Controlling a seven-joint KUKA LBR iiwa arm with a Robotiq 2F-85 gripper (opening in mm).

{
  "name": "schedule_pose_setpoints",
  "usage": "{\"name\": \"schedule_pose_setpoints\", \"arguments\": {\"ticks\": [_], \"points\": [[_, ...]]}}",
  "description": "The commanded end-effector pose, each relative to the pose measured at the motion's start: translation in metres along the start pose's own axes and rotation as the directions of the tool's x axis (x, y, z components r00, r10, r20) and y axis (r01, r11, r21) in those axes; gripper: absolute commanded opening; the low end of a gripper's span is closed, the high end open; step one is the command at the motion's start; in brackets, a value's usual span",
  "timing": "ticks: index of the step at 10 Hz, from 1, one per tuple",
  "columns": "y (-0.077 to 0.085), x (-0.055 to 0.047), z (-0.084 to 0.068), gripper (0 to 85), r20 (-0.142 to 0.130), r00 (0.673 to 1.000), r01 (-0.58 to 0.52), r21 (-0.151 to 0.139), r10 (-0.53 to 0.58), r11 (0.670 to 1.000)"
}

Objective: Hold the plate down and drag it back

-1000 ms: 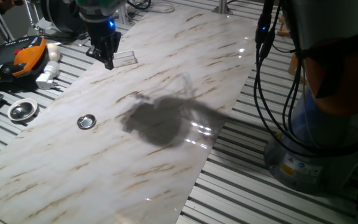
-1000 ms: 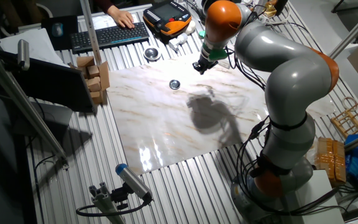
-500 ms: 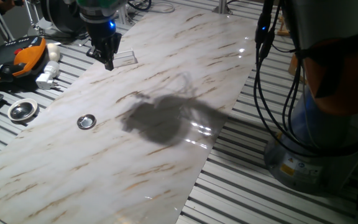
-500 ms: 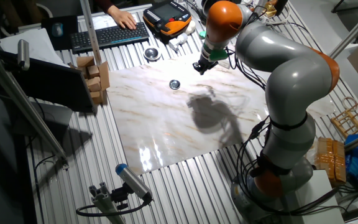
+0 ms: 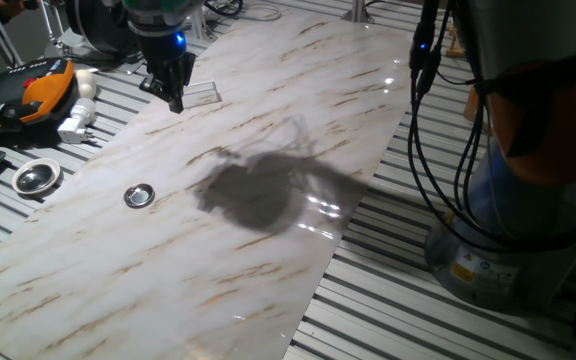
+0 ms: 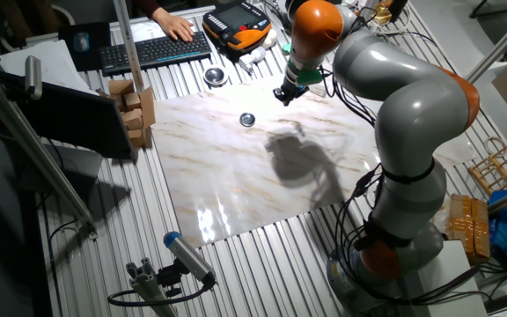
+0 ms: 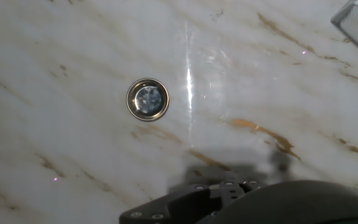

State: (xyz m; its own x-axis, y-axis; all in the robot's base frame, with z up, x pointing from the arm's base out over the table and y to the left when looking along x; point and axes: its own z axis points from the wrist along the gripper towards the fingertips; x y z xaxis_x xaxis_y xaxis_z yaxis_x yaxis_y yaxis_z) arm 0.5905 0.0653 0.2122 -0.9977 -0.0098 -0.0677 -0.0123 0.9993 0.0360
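Hovering above the counter (image 5: 268,130), our pincer (image 5: 175,100) is well apart from the plate (image 5: 140,195); pressing and dragging remain. Its fingers are fully shut.

From my end the table top (image 5: 268,110) is white marble with tan-brown streaks. The plate (image 5: 140,195) is shiny silver with a darker centre. The arm (image 6: 394,97) is grey with orange joints, and there's a blue light on the black gripper (image 5: 173,98).

2 fixed views face the marble table (image 5: 268,120) from different angles; hand view looks down.
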Motion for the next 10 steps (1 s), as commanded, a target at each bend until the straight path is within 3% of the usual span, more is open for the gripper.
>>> {"name": "schedule_pose_setpoints", "arguments": {"ticks": [1,6,10], "points": [[-0.0022,0.0004,-0.0013,0.0,0.003,1.000,0.019,0.006,-0.019,1.000],[-0.0034,0.0031,-0.0027,0.0,0.022,1.000,-0.019,0.007,0.019,1.000],[-0.0043,0.0036,-0.0017,0.0,0.017,0.999,-0.034,0.002,0.034,0.999]]}}
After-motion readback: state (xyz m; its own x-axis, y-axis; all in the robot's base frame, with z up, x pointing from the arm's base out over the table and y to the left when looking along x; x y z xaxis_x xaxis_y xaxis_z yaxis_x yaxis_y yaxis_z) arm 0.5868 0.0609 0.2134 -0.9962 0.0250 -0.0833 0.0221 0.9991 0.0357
